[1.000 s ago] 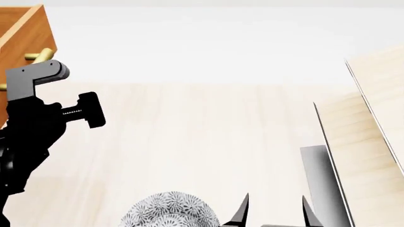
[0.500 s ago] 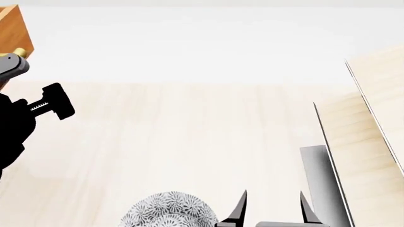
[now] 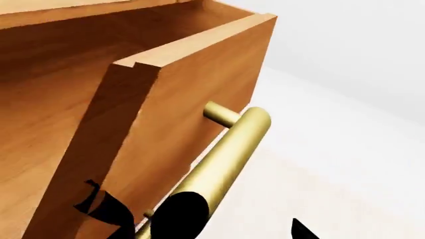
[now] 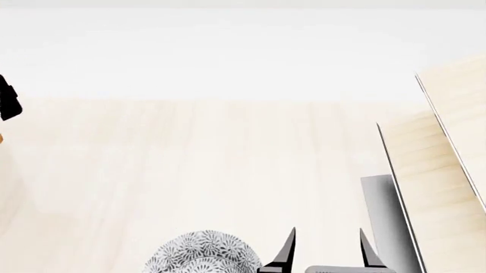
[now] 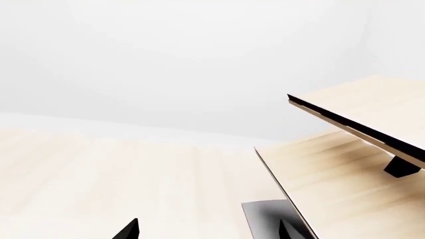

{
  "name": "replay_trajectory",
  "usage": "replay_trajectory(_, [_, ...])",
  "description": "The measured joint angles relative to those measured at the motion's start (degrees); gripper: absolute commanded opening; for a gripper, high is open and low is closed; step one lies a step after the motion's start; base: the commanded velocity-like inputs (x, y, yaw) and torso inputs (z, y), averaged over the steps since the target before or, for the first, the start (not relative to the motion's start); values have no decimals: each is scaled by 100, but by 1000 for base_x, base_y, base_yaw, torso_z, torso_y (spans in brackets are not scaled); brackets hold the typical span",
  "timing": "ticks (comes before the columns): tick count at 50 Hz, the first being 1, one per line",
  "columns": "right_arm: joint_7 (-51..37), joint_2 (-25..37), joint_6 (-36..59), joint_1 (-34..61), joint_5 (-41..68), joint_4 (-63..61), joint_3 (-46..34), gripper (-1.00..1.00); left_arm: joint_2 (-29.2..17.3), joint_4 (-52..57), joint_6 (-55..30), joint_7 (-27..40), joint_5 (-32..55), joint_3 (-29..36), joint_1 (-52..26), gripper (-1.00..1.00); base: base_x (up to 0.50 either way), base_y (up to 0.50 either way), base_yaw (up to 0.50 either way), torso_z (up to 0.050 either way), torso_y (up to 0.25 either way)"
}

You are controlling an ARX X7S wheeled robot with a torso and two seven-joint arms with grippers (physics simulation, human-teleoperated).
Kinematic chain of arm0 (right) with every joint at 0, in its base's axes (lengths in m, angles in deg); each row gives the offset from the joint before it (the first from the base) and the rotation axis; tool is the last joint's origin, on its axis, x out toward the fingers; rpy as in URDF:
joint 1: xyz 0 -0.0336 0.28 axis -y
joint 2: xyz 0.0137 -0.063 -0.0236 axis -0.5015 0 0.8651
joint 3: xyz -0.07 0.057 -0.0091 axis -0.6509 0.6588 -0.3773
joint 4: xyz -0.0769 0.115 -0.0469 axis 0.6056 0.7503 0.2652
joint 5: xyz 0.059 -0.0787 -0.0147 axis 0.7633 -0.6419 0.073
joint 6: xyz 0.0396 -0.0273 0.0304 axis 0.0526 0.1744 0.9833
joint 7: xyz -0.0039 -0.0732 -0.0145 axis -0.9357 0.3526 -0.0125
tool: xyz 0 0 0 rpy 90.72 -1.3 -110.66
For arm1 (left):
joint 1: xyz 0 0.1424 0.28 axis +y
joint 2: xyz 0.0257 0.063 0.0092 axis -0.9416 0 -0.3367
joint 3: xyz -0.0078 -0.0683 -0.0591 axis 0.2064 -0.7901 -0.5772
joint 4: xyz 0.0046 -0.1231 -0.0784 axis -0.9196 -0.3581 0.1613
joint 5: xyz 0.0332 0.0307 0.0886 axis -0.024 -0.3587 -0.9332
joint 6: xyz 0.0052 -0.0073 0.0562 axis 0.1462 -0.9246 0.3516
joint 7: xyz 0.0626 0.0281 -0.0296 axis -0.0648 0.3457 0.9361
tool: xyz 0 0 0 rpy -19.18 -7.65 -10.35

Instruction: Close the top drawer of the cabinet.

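Left wrist view, close range: top drawer (image 3: 179, 124) stands pulled out of the cabinet (image 3: 59, 55), front panel tilted across the frame, brass bar handle (image 3: 229, 149) just ahead of the camera. Left gripper (image 3: 199, 219) sits right at the near end of the handle; dark fingertips (image 3: 99, 209) show either side, well apart, jaws open, nothing gripped.

Head view: drawer out of sight beyond the left edge. Right gripper (image 4: 325, 253) low at the near edge, jaws apart, empty. Patterned bowl (image 4: 201, 253) just left of it. Pale slanted shelf (image 4: 440, 187) on the right, on the light wood table (image 4: 213, 165).
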Motion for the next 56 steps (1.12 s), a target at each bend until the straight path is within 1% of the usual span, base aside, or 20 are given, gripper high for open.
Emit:
replay_trajectory(12, [-9,12,-4,26,0,16,-31,100,-288,0,28,377,62,-53,-154,100,0,0,0,0,0])
replay_trajectory(21, [-16,28,9,29,11,11,-51,100,-504,0,63,532,59,-96,-219,100,0,0,0,0,0])
replay_trajectory(29, [-26,40,21,33,25,10,-65,100,-729,0,106,607,105,-291,-279,100,0,0,0,0,0])
replay_trajectory(42, [-54,32,12,62,39,33,-84,100,-794,-1,127,595,-28,-1024,-371,100,10,7,9,0,0])
replay_trajectory(56, [-277,47,77,130,235,90,204,100,-802,-1,150,564,-227,-1476,-412,100,15,15,15,0,0])
